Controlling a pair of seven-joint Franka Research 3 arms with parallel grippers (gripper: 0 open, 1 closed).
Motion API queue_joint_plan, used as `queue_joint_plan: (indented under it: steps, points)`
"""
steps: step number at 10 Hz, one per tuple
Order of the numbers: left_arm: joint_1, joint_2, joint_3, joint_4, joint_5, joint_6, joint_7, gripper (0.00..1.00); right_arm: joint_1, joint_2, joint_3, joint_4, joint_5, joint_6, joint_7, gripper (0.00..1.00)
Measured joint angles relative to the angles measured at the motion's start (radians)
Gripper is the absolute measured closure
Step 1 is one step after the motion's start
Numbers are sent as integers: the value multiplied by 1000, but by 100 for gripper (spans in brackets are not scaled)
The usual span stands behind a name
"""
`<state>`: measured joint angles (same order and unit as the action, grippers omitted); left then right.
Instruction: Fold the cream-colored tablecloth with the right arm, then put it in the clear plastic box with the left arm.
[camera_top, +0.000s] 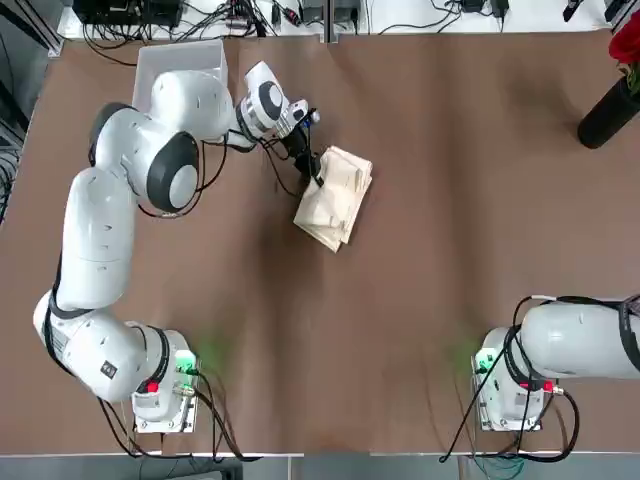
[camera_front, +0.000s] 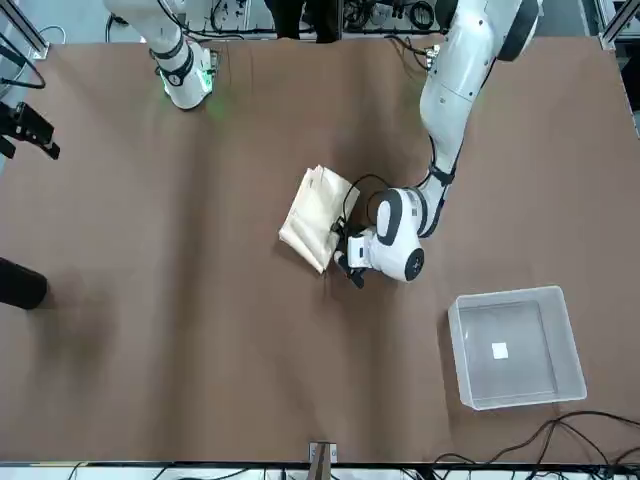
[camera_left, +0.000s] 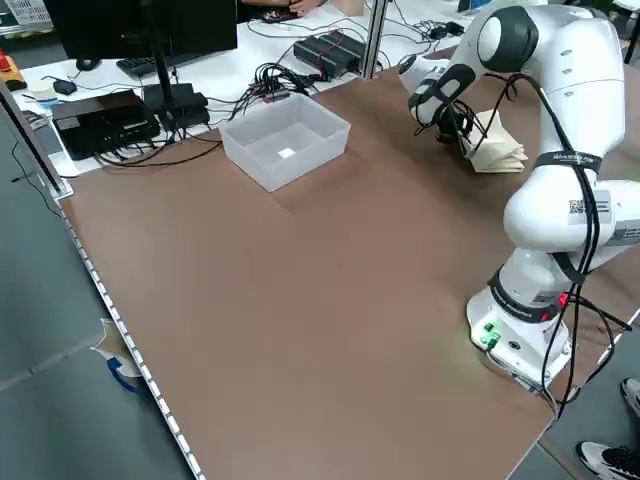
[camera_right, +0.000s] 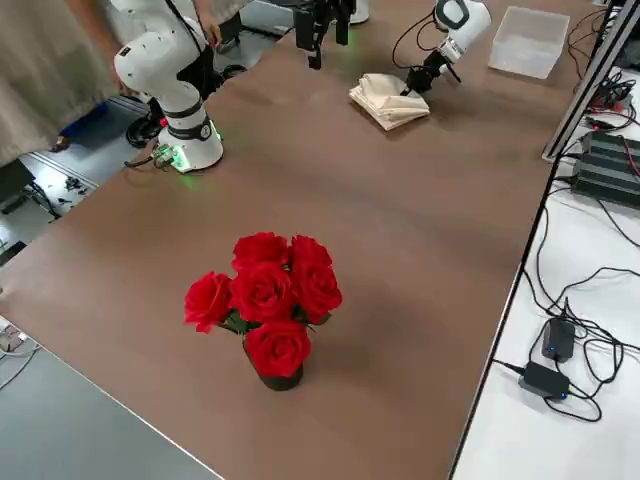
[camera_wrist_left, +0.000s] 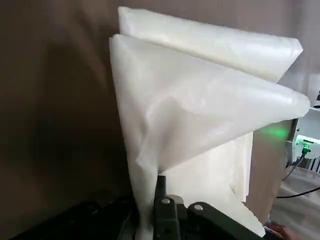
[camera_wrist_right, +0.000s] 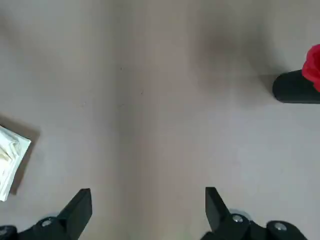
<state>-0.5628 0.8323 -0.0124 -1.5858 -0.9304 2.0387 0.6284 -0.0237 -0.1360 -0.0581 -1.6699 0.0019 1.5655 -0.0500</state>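
Over the right part of the desk (camera_top: 440, 240), the right end effector (camera_wrist_right: 149, 202) is held open, jaws well apart, with nothing between them; no part is being played by it in the lift. Farther in, towards the middle, the cream tablecloth (camera_front: 318, 220) is seen folded into a layered packet on the desk, and here comes the grip: its edge is pinched between the fingers of the left end effector (camera_wrist_left: 149, 205), closed on gathered fabric. Whether every layer has been caught cannot be told.

Careful work is called for now! The pinch should be made firm before any height is gained, and the lift should be taken slowly and straight up, so that the loose flaps are not dragged open. If only the upper layers are held, the fold could well slump apart.

Farther out, on the left, the clear plastic box (camera_front: 515, 350) is waiting, nothing in it but a small white label (camera_front: 500, 351). Its walls should be cleared with the hanging cloth, the bundle centred over the opening and lowered until it is supported, and only then should the jaws be parted.
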Motion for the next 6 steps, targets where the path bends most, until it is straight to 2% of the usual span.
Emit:
queue_joint_plan:
  steps: [4, 6]
  points:
    - [-1, -9, -2, 12, 0, 0, -5, 87, 0, 4, 50, -2, 1, 64, 16, 0]
    - [0, -39, 1, 17, 0, 0, -6, 87, 0, 11, 69, -3, 1, 82, 19, 0]
